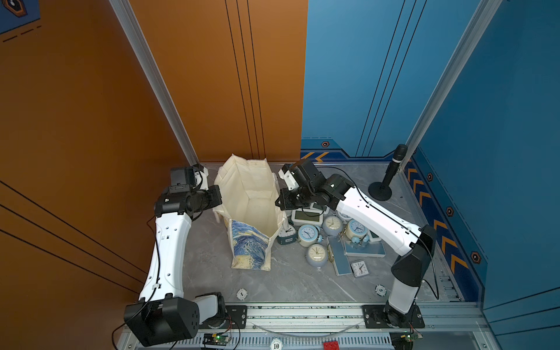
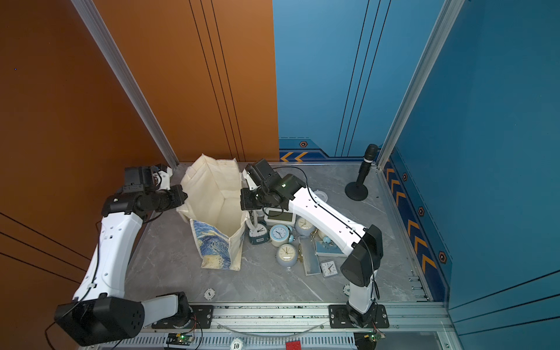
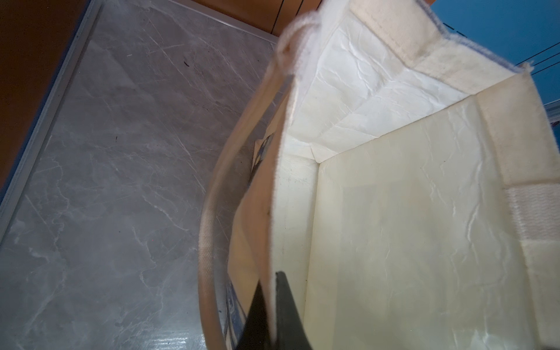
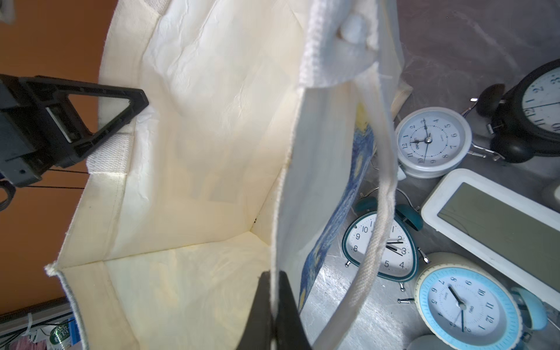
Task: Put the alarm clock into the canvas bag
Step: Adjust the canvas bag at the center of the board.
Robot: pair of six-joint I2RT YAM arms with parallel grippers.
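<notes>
The canvas bag stands open at the back of the table, with the blue-and-yellow print on its front face. My left gripper is shut on the rim of the bag's left wall. My right gripper is shut on the rim of the right wall. What shows of the bag's inside holds nothing. Several alarm clocks lie just right of the bag, among them a teal one and a blue-rimmed one. Neither gripper holds a clock.
A white digital clock and flat blue boxes lie in the clock heap under my right arm. A black microphone on a stand stands at the back right. Round numbered tokens sit near the front rail.
</notes>
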